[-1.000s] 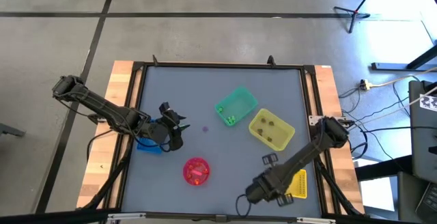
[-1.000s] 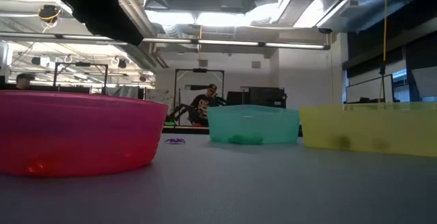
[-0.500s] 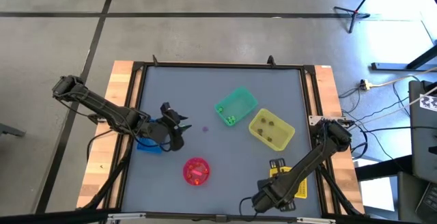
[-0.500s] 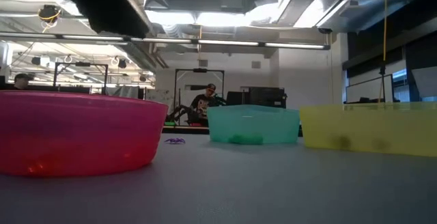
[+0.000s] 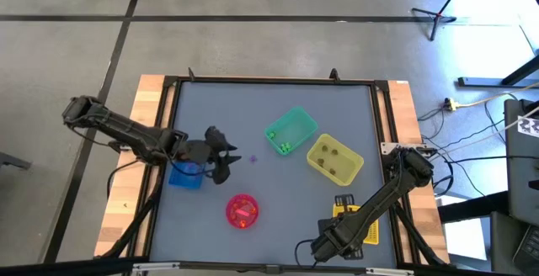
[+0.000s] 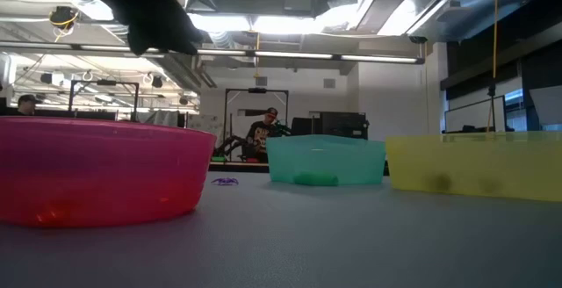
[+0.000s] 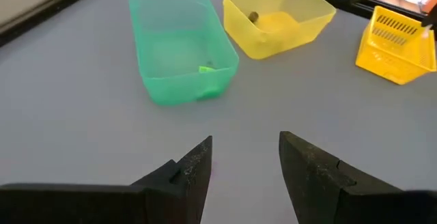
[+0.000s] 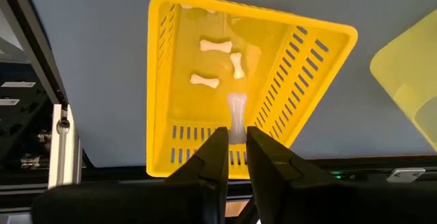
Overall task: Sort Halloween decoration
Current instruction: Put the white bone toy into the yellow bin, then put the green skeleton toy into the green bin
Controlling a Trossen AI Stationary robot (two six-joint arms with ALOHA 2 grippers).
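Risk first: the purple trinket [image 5: 253,159] is tiny and flat on the grey table [image 5: 269,116], so the left gripper [image 5: 227,160], hanging just left of it at centre-left of the high view, could close beside it or nudge it away if the descent is off line. Its jaws stand moderately apart with nothing between them; in the left wrist view only bare table shows in the gap, with a faint purple trace by the left finger [image 7: 194,173]. A push toward the pink bowl [image 5: 242,210], at lower centre, or off toward the blue bin [image 5: 187,175], partly under the arm, would cost a re-aim.

Second risk: the right gripper [image 8: 234,157], at the lower right of the high view, sits above the slotted yellow basket [image 8: 239,87] with jaws nearly together. A pale bone [image 8: 236,118] lies just ahead of the tips; whether it is pinched I cannot tell. If it is held loosely, it may slip as the arm moves.

Trinkets already lie sorted by colour: three white bones [image 8: 215,45] in the basket, green bits [image 5: 285,148] in the green bin [image 5: 292,131] at centre, dark ones [image 5: 331,151] in the yellow bin [image 5: 335,159] right of it. The purple one looks spidery in the low view, thin and low against the table.
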